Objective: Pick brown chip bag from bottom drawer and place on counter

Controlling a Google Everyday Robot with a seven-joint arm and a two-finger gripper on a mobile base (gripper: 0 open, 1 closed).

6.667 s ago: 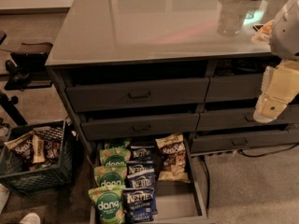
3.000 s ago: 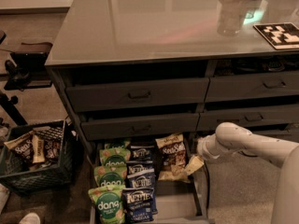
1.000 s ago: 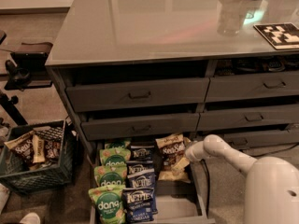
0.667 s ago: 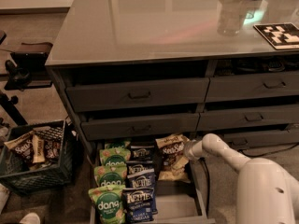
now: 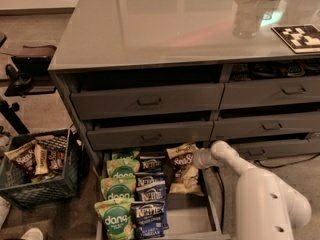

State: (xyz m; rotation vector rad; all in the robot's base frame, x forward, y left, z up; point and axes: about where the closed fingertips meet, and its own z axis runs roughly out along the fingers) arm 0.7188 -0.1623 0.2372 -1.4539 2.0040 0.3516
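While the gripper (image 5: 196, 159) sat low at the front of the cabinet, the glossy grey counter (image 5: 150, 24) spread well above it, carrying a clear cup (image 5: 247, 16) and a black-and-white marker board (image 5: 300, 36) up to the gripper's right. Beige floor (image 5: 45, 114) lay to its left. Far left of the gripper, a dark crate (image 5: 35, 194) on that floor held snack bags.

Below the gripper, the drawer (image 5: 187, 215) stood pulled out. The brown bag (image 5: 182, 176) lay in it just left of and below the gripper, its upper right edge at the gripper's tip. Left of that came a column of blue bags (image 5: 150, 196), then green bags (image 5: 120, 196) farthest from the gripper. The white arm (image 5: 265, 199) ran off from the gripper down to the right.

How far the gripper was open, and whether it had hold of the bag, could not be told.

Against a moment earlier, the gripper had barely shifted at the bag's edge, and every bag lay as before.
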